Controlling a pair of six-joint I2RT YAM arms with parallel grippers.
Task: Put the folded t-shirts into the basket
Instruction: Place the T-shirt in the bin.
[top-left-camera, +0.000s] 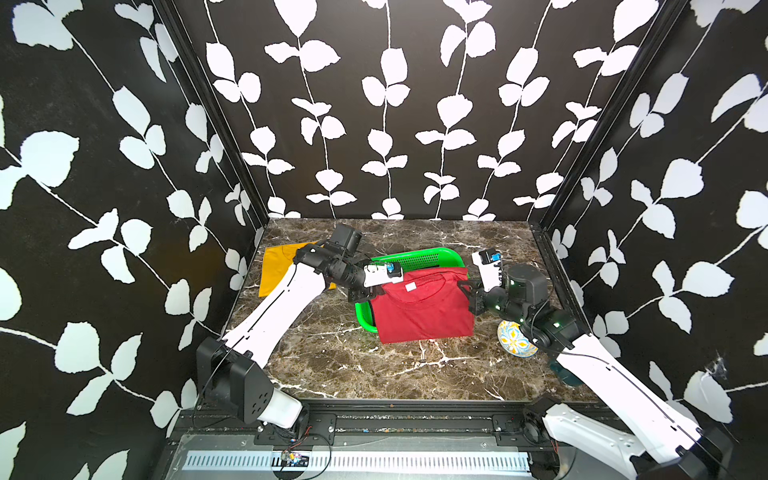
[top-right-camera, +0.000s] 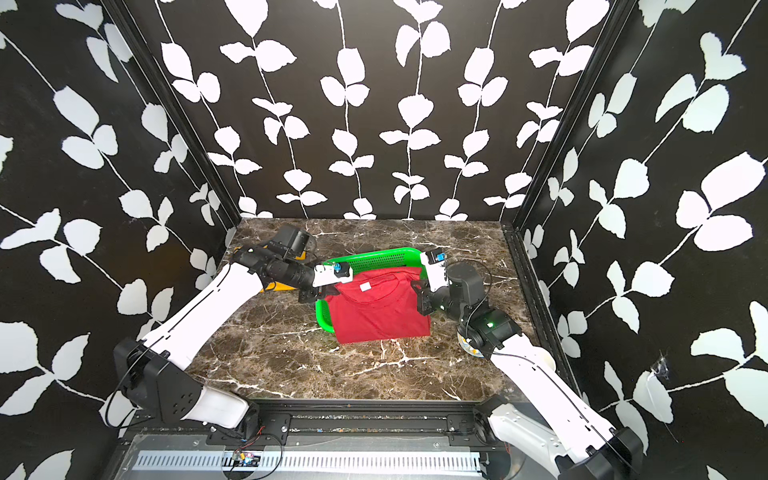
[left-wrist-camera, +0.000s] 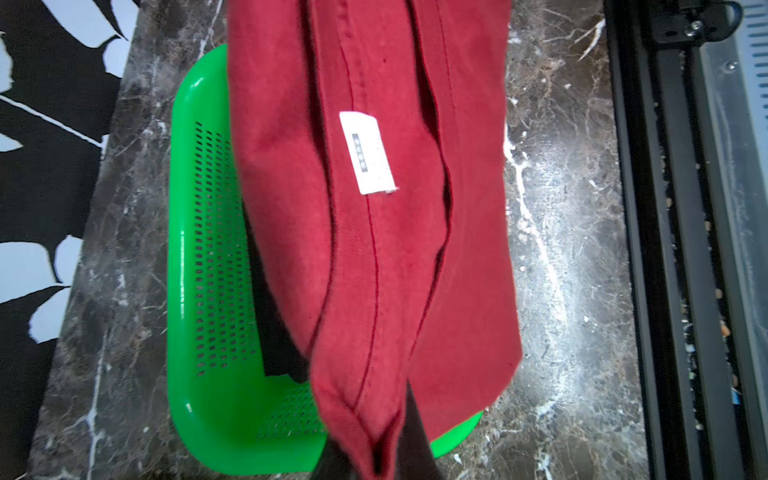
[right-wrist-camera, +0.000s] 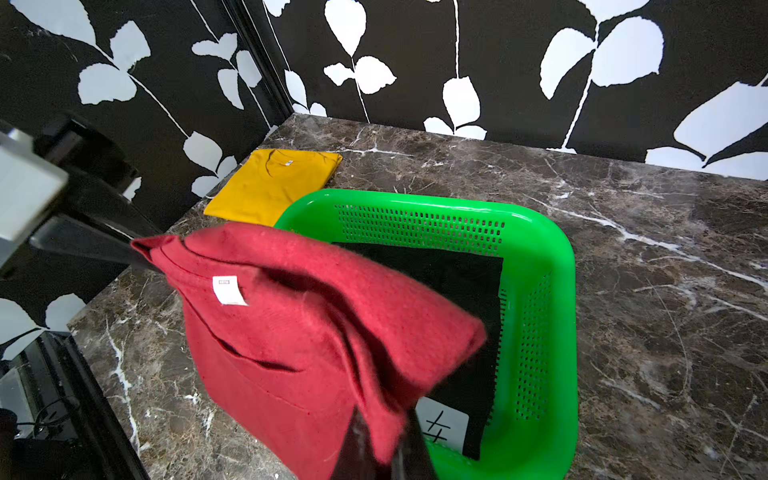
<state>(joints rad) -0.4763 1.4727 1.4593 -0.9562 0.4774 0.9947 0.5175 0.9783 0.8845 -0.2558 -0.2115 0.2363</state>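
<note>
Dark red t-shirt (top-left-camera: 422, 307): raised above the basket (top-left-camera: 419, 257), stretched between the two arms and sagging in the middle. In both top views it covers most of the basket, and its near edge hangs past the near rim. A white tag (left-wrist-camera: 368, 151) shows at the collar.

Left jaws: clenched on the shirt's collar-side corner nearest the left arm. Right jaws: clenched on the opposite corner, as the right wrist view confirms.

Black t-shirt (right-wrist-camera: 457, 274): lying flat on the basket floor, under the red one. A white label (right-wrist-camera: 442, 424) shows at the basket's inner corner.

Yellow-orange t-shirt (right-wrist-camera: 274, 185): folded flat on the worktop (top-left-camera: 395, 374) at the far left corner, just beside the basket and outside it. The left arm partly hides it in both top views.

Patterned dish (top-left-camera: 513, 338): on the worktop under the right arm, apart from the basket.
</note>
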